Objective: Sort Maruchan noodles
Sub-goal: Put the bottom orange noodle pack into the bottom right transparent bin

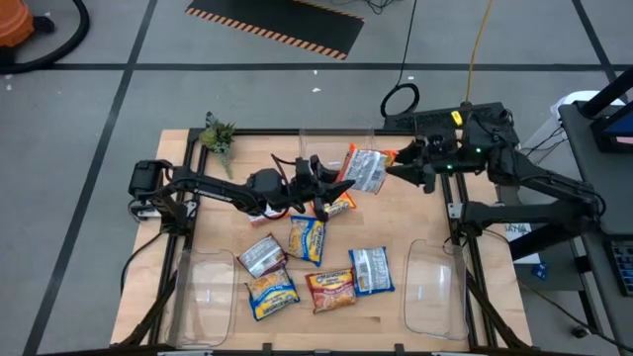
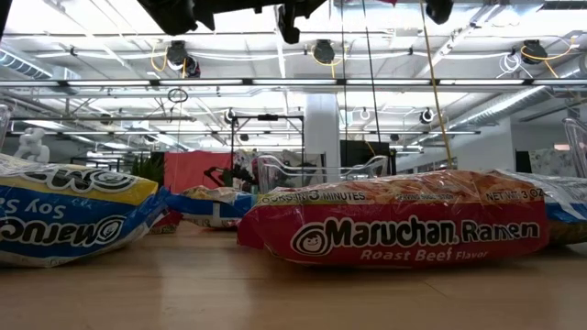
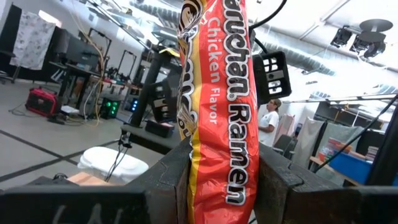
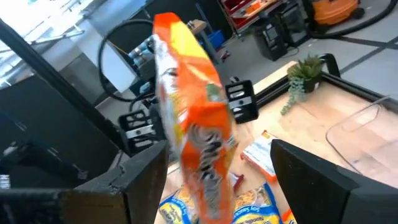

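Note:
My left gripper [image 1: 329, 184] is over the middle of the table, shut on an orange Maruchan noodles packet [image 3: 217, 87] marked Chicken Flavor. In the high view this packet [image 1: 366, 168] shows its silver side and reaches toward my right gripper [image 1: 401, 164]. That gripper faces it from the right and is open. Its two fingers [image 4: 305, 177] stand on either side of the packet's free end [image 4: 193, 137] with gaps, touching nothing. Several other noodle packets lie flat on the table nearer the front edge, among them a red Roast Beef one [image 2: 404, 231] and a blue-and-yellow one [image 1: 307, 237]. My left gripper pinches one end of the orange packet [image 3: 214, 177] between its two fingers [image 3: 168, 183]. It comes from the table's left, roughly level and tipped slightly up. The packet is lifted clear of the table and sticks out beyond the fingers toward my right gripper.
Clear plastic bins stand at the front left [image 1: 208, 292], the front right [image 1: 435, 287] and the far edge [image 1: 336, 138]. A small green plant [image 1: 218, 133] sits at the far left corner. Another orange packet [image 1: 341, 205] lies under my left gripper.

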`<state>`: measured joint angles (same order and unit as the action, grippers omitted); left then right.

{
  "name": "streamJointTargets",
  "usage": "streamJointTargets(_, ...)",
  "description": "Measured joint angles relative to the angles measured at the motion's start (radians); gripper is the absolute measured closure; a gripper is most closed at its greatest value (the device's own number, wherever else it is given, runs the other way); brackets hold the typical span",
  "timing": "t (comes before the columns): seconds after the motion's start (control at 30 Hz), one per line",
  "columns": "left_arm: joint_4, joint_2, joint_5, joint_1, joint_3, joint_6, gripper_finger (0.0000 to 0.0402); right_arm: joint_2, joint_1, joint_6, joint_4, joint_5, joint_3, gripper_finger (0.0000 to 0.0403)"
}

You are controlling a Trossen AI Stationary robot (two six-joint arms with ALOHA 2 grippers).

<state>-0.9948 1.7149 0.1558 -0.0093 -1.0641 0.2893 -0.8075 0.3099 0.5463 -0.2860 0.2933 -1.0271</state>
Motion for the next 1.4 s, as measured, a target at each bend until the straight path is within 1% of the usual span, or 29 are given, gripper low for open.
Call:
streamJointTargets(0.17, 0.058, 0.000, -0.015, 0.000, 0.000, -0.001, 0.0279, -0.059, 0.000, -0.030, 0.101, 0.047, 0.000, 0.0127)
streamJointTargets(0.23, 0.060, 0.000, -0.016, 0.000, 0.000, -0.001, 0.0279, -0.078, 0.000, -0.032, 0.125, 0.066, 0.000, 0.0134)
streamJointTargets(0.4, 0.058, -0.001, -0.016, 0.000, 0.000, -0.003, 0.0279, -0.093, 0.000, -0.031, 0.135, 0.107, 0.000, 0.0177)
streamJointTargets(0.53, 0.077, -0.001, -0.021, 0.000, 0.000, -0.007, 0.0279, -0.087, 0.000, -0.030, 0.105, 0.150, 0.000, 0.0216)
streamJointTargets(0.63, 0.122, -0.001, -0.041, 0.000, 0.000, -0.007, 0.0279, -0.077, 0.000, -0.005, 0.046, 0.153, -0.012, 0.0228)
streamJointTargets(0.73, 0.163, -0.001, -0.059, 0.000, 0.000, 0.000, 0.0279, -0.080, 0.000, 0.005, -0.082, 0.153, -0.060, 0.0221)
streamJointTargets(0.87, 0.216, -0.001, -0.059, -0.002, 0.000, -0.004, 0.0279, -0.109, -0.003, -0.032, -0.280, 0.154, -0.147, 0.0187)
streamJointTargets(0.97, 0.240, -0.001, -0.064, -0.002, 0.000, -0.006, 0.0279, -0.149, -0.017, -0.065, -0.377, 0.151, -0.215, 0.0158)
streamJointTargets(1.07, 0.247, -0.001, -0.075, -0.002, 0.000, -0.007, 0.0279, -0.202, -0.032, -0.126, -0.445, 0.149, -0.292, 0.0138)
streamJointTargets(1.17, 0.256, -0.001, -0.076, -0.002, 0.000, -0.006, 0.0279, -0.262, -0.045, -0.205, -0.514, 0.149, -0.348, 0.0129)
streamJointTargets(1.4, 0.298, 0.000, -0.082, -0.006, 0.001, -0.006, 0.0279, -0.385, -0.069, -0.350, -0.683, 0.155, -0.433, 0.0132)
